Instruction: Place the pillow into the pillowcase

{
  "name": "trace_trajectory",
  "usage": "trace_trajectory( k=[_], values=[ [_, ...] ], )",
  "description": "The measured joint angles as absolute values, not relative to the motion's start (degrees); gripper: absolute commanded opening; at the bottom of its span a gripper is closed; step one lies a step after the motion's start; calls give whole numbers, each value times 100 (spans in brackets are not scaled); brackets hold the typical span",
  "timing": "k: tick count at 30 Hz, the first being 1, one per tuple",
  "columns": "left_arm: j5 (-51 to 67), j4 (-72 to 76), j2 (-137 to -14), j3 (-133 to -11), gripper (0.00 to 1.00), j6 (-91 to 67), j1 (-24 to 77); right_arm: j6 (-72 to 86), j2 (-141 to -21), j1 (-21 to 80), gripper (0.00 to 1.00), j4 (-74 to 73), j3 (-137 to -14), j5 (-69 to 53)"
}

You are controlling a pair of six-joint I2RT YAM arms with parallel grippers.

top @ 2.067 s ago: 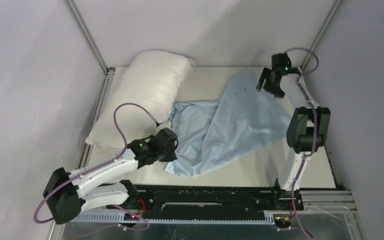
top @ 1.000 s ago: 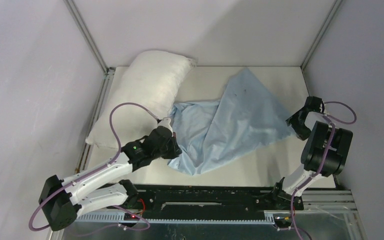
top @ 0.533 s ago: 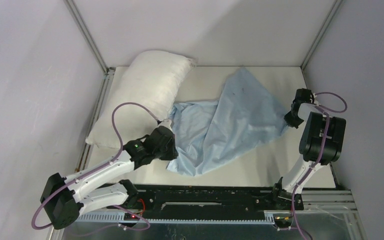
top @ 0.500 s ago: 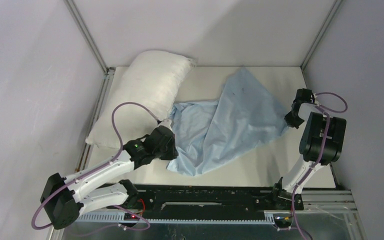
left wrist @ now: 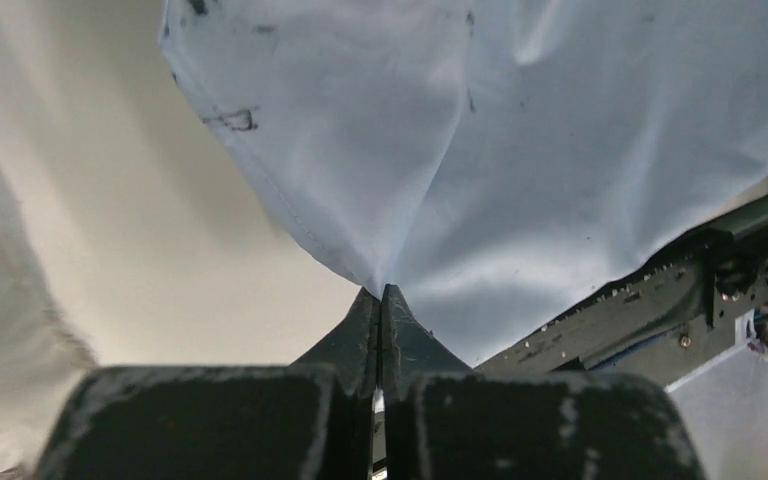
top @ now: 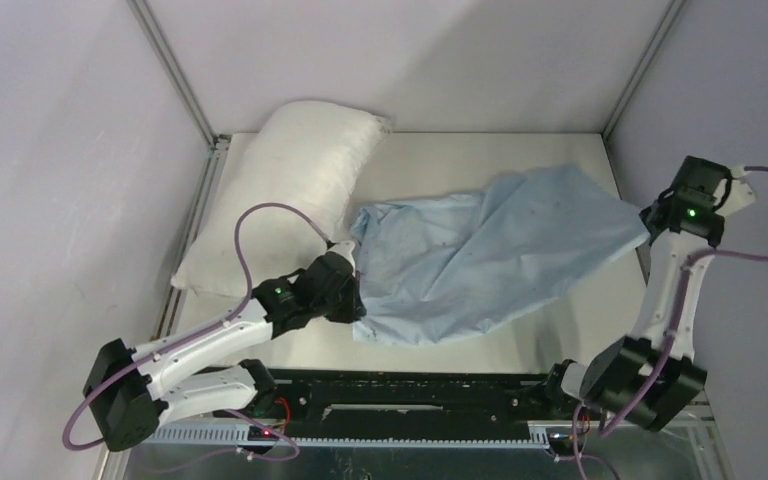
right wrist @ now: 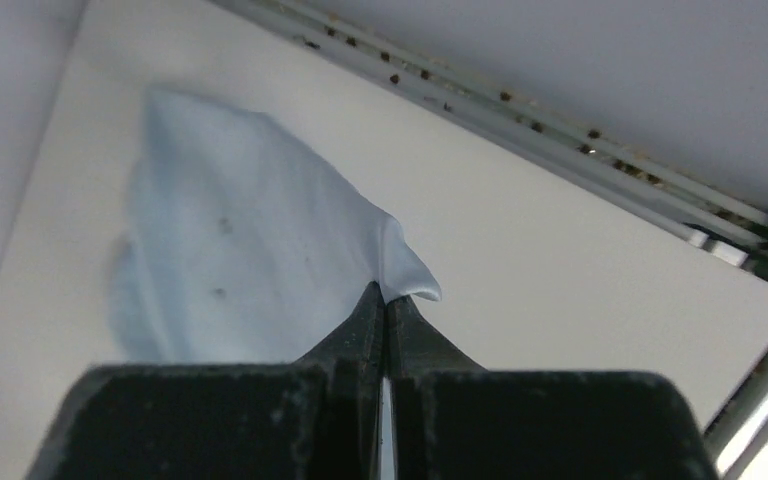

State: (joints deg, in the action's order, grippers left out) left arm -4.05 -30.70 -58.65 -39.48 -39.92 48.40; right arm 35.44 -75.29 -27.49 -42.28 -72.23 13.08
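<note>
The white pillow (top: pixel 290 195) lies along the table's left side, tilted, its far end near the back wall. The light blue pillowcase (top: pixel 490 250) is stretched across the middle of the table between both arms. My left gripper (top: pixel 357 308) is shut on its near left edge; in the left wrist view the cloth (left wrist: pixel 480 150) fans out from the pinched tips (left wrist: pixel 381 292). My right gripper (top: pixel 648 230) is shut on the right corner, lifted; the right wrist view shows that corner (right wrist: pixel 260 250) curling out of the closed tips (right wrist: pixel 387 293).
The white tabletop (top: pixel 600 310) is bounded by metal frame posts at the back corners (top: pixel 615 110) and grey walls. A black rail (top: pixel 420 400) with the arm bases runs along the near edge. The left arm's purple cable (top: pixel 260 215) loops over the pillow.
My right gripper closed on the pillowcase's right corner and pulled it right and up, spreading the crumpled cloth flat and wide. The left gripper kept its grip and barely moved.
</note>
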Motion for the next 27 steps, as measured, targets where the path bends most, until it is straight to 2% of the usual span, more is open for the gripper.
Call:
trace_trajectory(
  k=[3, 8, 9, 13, 14, 15, 17, 20, 24, 27],
  values=[
    [-338, -2939, -5999, -3948, 0, -4007, 5081, 3535, -6879, -2921, 0, -4615, -7314, 1428],
    [-266, -2650, -6241, -3942, 0, -4104, 5527, 3430, -6556, -3345, 1, -5113, -6897, 1472],
    [-257, -2574, -6298, -3938, 0, -4125, 5614, 3400, -6554, -3428, 7, -5218, -6785, 1472],
    [-187, -2259, -6510, -3846, 2, -4257, 5841, 3323, -6473, -3621, 57, -5540, -6573, 1389],
    [-169, -2204, -6545, -3800, 7, -4274, 5863, 3293, -6392, -3632, 68, -5588, -6569, 1323],
    [-169, -2191, -6558, -3774, 19, -4303, 5876, 3275, -6292, -3627, 77, -5599, -6569, 1253],
    [-189, -2198, -6558, -3750, 34, -4313, 5876, 3199, -6018, -3468, 84, -5599, -6571, 1149],
    [-309, -2255, -6514, -3752, 57, -4283, 5874, 3155, -5693, -2814, 88, -5594, -6600, 1081],
    [-478, -2641, -6112, -3776, 75, -4147, 5638, 3249, -5540, -1192, 88, -5443, -6650, 1081],
    [-591, -2980, -5682, -3927, 81, -4036, 5229, 3404, -5673, 351, 87, -5190, -6657, 1225]
  ],
)
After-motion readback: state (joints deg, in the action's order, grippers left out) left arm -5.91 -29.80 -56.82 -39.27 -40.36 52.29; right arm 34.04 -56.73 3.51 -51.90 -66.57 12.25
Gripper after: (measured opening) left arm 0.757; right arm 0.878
